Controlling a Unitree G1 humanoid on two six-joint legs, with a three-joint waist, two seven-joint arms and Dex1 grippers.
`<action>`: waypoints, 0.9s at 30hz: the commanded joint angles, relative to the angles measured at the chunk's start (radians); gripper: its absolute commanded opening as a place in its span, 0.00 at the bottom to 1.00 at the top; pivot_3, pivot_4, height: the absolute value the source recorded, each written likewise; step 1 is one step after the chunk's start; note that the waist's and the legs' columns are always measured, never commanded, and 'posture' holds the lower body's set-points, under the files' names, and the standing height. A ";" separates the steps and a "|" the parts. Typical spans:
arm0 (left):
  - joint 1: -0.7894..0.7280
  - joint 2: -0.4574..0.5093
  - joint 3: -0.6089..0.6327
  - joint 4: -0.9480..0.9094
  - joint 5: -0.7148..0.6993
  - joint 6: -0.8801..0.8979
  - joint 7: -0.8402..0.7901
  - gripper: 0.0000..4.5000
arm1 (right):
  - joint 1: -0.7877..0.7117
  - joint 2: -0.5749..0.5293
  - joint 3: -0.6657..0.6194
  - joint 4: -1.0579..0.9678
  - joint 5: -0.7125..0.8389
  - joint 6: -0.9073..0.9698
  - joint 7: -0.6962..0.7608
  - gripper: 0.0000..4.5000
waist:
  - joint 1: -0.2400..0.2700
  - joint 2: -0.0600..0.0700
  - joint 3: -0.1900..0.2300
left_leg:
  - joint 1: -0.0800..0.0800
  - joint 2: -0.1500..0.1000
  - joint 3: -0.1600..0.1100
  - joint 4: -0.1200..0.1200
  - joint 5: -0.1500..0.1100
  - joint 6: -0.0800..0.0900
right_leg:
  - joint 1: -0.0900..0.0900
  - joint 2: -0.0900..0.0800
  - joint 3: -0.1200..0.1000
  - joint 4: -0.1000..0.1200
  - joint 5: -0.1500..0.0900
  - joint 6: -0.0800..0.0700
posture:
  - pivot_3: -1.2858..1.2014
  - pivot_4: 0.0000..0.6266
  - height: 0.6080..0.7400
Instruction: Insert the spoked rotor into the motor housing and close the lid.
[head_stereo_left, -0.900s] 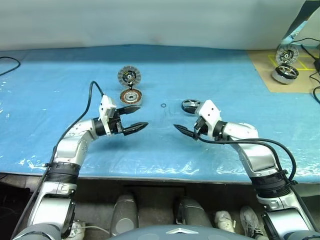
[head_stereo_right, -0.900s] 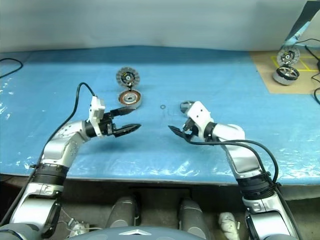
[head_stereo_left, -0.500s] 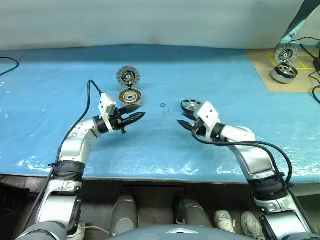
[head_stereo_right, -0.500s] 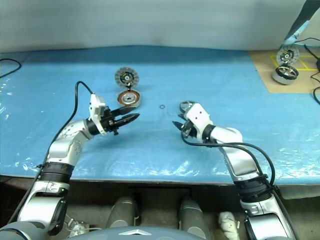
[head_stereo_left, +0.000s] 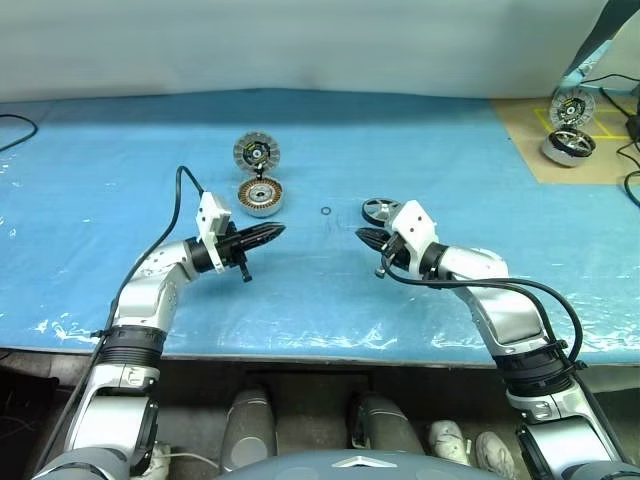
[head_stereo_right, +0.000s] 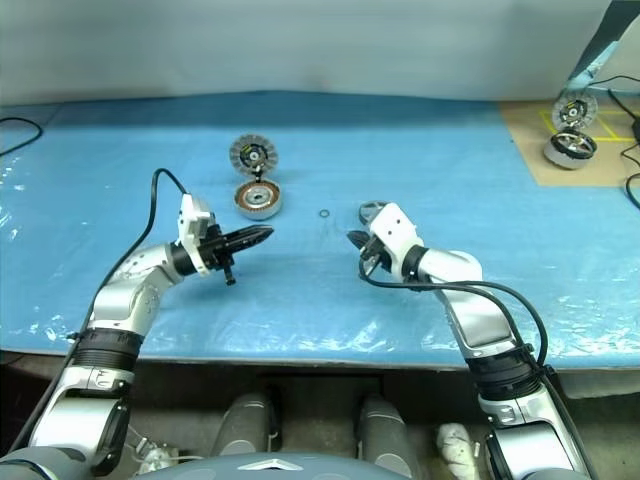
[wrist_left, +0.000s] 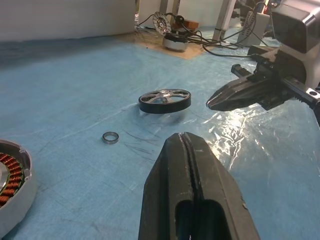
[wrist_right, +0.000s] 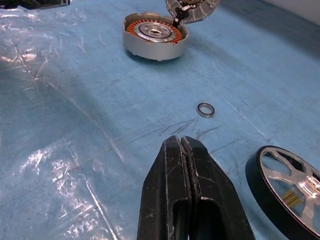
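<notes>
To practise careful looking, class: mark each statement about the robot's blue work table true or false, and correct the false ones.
1. Both grippers are shut and hold nothing. True: left gripper, right gripper.
2. The spoked rotor already sits inside the motor housing. False: it lies on the blue table cover, apart from the housing.
3. A small metal ring lies on the cover between housing and rotor. True.
4. The lid lies nearer the robot than the housing. False: it is behind the housing, farther away.
</notes>
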 joint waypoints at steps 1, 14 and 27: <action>-0.001 0.004 0.004 -0.045 -0.005 -0.004 0.001 0.00 | -0.019 -0.010 -0.008 -0.027 0.007 -0.006 0.006 0.00 | 0.000 0.000 0.000 | 0.000 0.000 0.000 0.000 0.000 0.000 | 0.000 0.000 0.000 0.000 0.000 0.000 | 0.52 0.24 1.00; -0.005 0.008 0.008 -0.040 0.001 -0.011 0.013 0.00 | -0.012 -0.012 -0.001 -0.024 -0.003 -0.010 0.006 0.00 | 0.000 0.000 0.000 | 0.000 0.000 0.000 0.000 0.000 0.000 | 0.000 0.000 0.000 0.000 0.000 0.000 | 0.52 0.24 1.00; -0.038 0.010 0.014 -0.016 0.008 -0.023 0.013 0.00 | -0.027 -0.012 0.000 -0.007 -0.016 -0.027 0.000 0.00 | 0.000 0.000 0.000 | 0.000 0.000 0.000 0.000 0.000 0.000 | 0.000 0.000 0.000 0.000 0.000 0.000 | 0.52 0.24 1.00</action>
